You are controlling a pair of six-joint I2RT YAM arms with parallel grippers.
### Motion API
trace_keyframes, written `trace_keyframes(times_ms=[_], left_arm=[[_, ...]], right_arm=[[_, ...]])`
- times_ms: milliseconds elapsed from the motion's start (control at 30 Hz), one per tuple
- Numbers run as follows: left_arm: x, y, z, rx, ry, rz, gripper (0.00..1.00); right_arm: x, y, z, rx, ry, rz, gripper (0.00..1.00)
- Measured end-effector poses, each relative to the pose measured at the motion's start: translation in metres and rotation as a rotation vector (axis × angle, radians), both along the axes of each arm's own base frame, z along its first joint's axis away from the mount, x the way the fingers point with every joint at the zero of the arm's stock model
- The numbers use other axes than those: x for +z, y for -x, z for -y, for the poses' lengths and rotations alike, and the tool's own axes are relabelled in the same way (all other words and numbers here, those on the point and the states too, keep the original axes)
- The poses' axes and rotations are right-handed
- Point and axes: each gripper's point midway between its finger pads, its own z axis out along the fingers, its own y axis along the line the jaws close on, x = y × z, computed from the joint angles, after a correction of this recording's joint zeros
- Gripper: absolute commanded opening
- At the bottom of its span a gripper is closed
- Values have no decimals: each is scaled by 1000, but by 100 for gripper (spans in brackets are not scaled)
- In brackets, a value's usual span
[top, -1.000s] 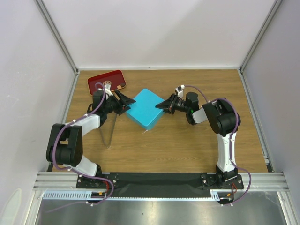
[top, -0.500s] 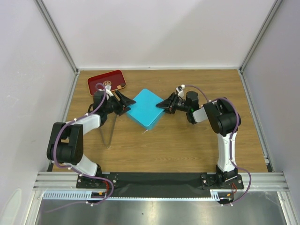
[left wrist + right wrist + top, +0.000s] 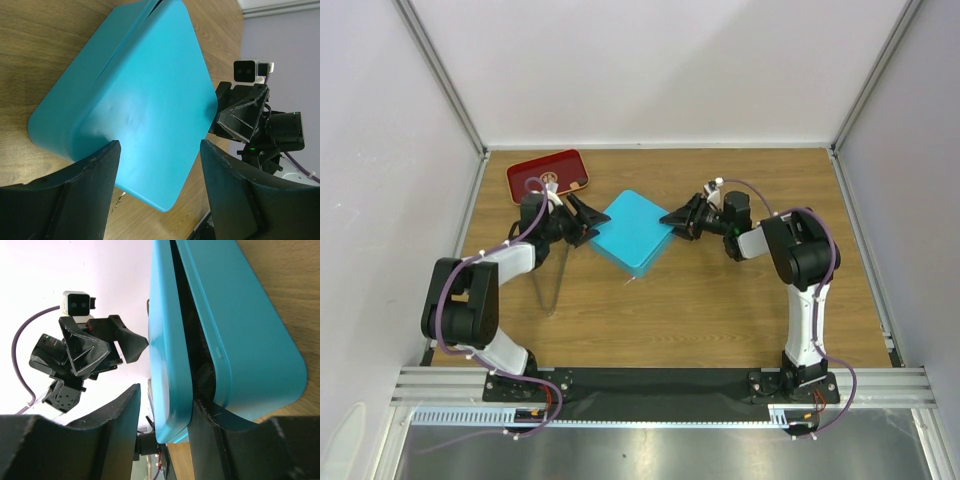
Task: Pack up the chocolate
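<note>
Teal box [image 3: 632, 232] is sitting between two released claws, and the chocolate is showing nowhere.

From above, the box is lying cornerwise on the wooden table [image 3: 700, 300], with the left claw [image 3: 582, 220] pointing at its left corner and the right claw [image 3: 672, 222] at its right corner; a red tray [image 3: 548, 172] is resting at the back left, apart from the box. At the left wrist, the left claw's fingers [image 3: 95, 180] are standing wide apart, grasping nothing, the box filling the space between and beyond them; whether they are touching it I cannot tell. At the right wrist, the right claw is standing parted and released: one finger is lying at the mouth of the dark gap between the lid [image 3: 165, 340] and the base [image 3: 240, 330], the other is hanging just outside the lid. That gap is too dark to tell whether the chocolate is lying inside.
</note>
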Motion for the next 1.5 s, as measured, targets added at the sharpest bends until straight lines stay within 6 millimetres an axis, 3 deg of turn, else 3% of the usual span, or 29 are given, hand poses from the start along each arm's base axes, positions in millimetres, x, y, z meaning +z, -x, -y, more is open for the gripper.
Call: trace_keyframes(times_ms=[633,900,1000,1100,1200,1333,1500], left_arm=[[5,-4,4,-8,2,13,71],[2,-4,5,-11,1,6,71],[2,-4,5,-12,1,6,71],[2,-5,6,-12,1,7,71],[3,-5,6,-14,1,9,71],[3,-6,6,-14,2,8,71],[4,-8,7,-15,-1,1,72]], right_arm=[[0,-18,23,-75,97,-5,49],[1,-26,44,-158,195,-13,48],[0,-27,54,-192,261,-9,45],[1,-25,60,-210,330,-1,27],[7,-22,54,-192,369,27,22],[16,-15,30,-127,390,79,21],[13,3,5,-48,430,108,23]])
